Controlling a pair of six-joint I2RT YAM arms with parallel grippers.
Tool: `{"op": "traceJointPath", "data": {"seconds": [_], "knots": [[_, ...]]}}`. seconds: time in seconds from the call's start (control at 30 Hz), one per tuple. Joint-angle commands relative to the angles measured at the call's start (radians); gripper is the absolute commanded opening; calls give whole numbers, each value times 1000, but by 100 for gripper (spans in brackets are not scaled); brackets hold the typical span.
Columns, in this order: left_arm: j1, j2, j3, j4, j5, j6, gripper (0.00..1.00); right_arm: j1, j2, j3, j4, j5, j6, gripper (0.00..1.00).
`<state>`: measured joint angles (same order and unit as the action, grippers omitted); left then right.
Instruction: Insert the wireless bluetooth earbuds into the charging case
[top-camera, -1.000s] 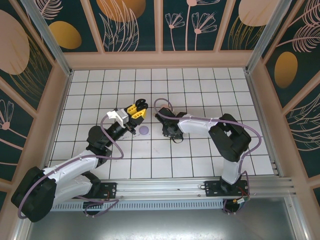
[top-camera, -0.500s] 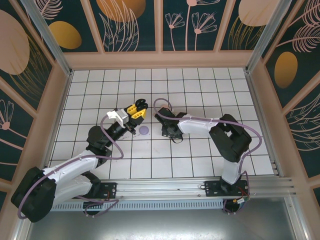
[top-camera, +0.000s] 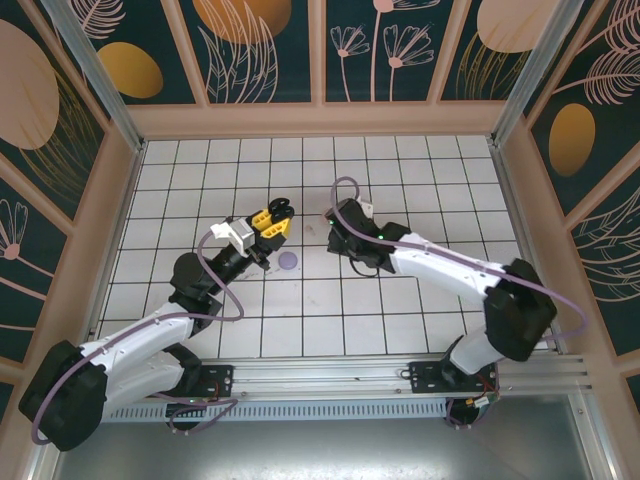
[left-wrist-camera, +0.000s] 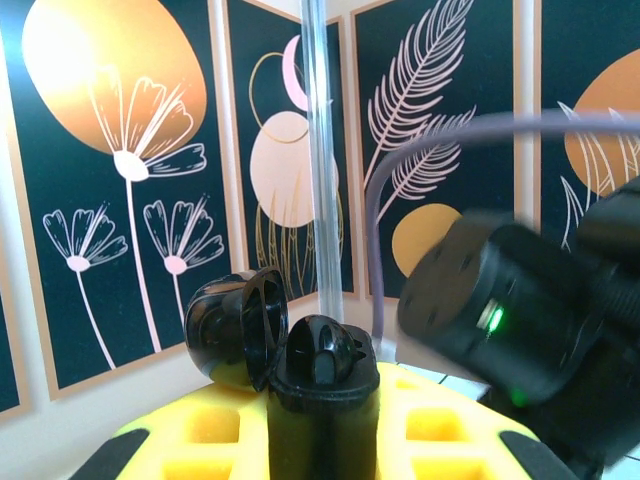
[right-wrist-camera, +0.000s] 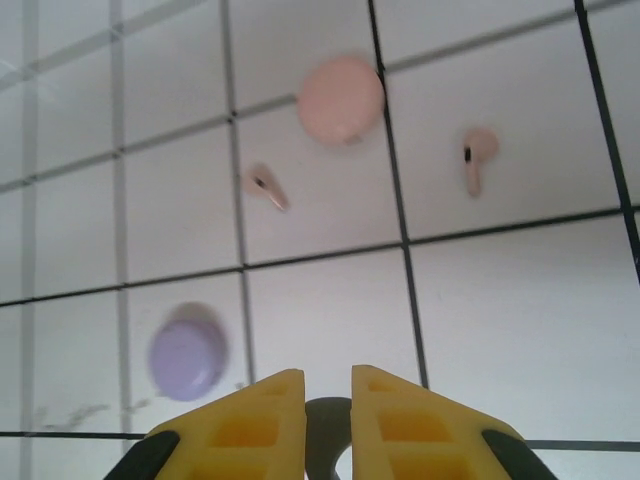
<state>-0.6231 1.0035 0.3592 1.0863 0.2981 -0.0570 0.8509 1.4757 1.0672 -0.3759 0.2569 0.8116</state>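
Pinches open black case (left-wrist-camera: 322, 372) in left gripper (top-camera: 274, 216), presses right gripper (right-wrist-camera: 328, 400) nearly together, leaves pink earbuds (right-wrist-camera: 478, 156) loose beside pink case (right-wrist-camera: 340, 97).

The left arm (top-camera: 150, 335) reaches forward, its yellow-fingered end effector (top-camera: 272, 216) lifted and clamped on a black open-lidded charging case (left-wrist-camera: 322, 375). The right arm (top-camera: 440, 270) stretches leftward, its end effector (right-wrist-camera: 328, 378) pointing down, fingers nearly together.
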Motion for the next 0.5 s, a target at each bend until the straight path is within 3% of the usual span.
{"op": "traceJointPath", "data": {"seconds": [0.0, 0.47], "knots": [[-5, -20, 33, -8, 23, 18, 0, -1, -111, -7, 74, 35, -79, 14], [-5, -1, 72, -45, 157, 38, 0, -6, -324, 142, 219, -125, -323, 15]]}}
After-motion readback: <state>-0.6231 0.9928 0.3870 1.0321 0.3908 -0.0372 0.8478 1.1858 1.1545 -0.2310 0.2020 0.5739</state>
